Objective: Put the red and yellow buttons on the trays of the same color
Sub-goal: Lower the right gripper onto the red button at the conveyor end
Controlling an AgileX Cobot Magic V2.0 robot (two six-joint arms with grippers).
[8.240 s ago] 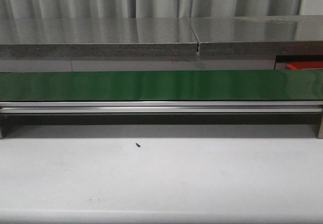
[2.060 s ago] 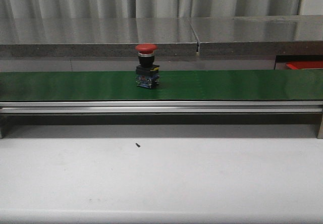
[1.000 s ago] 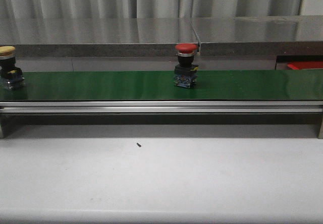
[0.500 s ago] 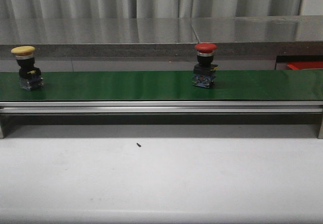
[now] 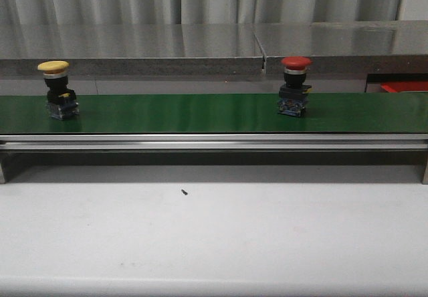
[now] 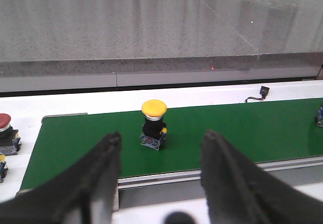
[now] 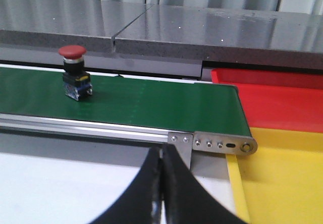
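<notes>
Yellow button (image 5: pixel 57 89) stands upright on the green conveyor belt (image 5: pixel 200 113), far left; red button (image 5: pixel 295 85) upright on same belt, right of centre, well apart from the yellow one. Left gripper (image 6: pixel 160 171) fingers spread wide, nothing between them, near side of belt. Right gripper (image 7: pixel 161 183) fingers pressed together, empty. Red tray (image 7: pixel 277 105) & yellow tray (image 7: pixel 282 173) sit off the belt's right end, red farther, yellow nearer. Spare red button (image 6: pixel 6 133) sits past the belt's left end.

Probably a factory-style test lab: a green conveyor belt (image 5: pixel 200 113) on metal rails crosses a white desk (image 5: pixel 214 237), grey stone counter (image 5: pixel 134 46) behind.
</notes>
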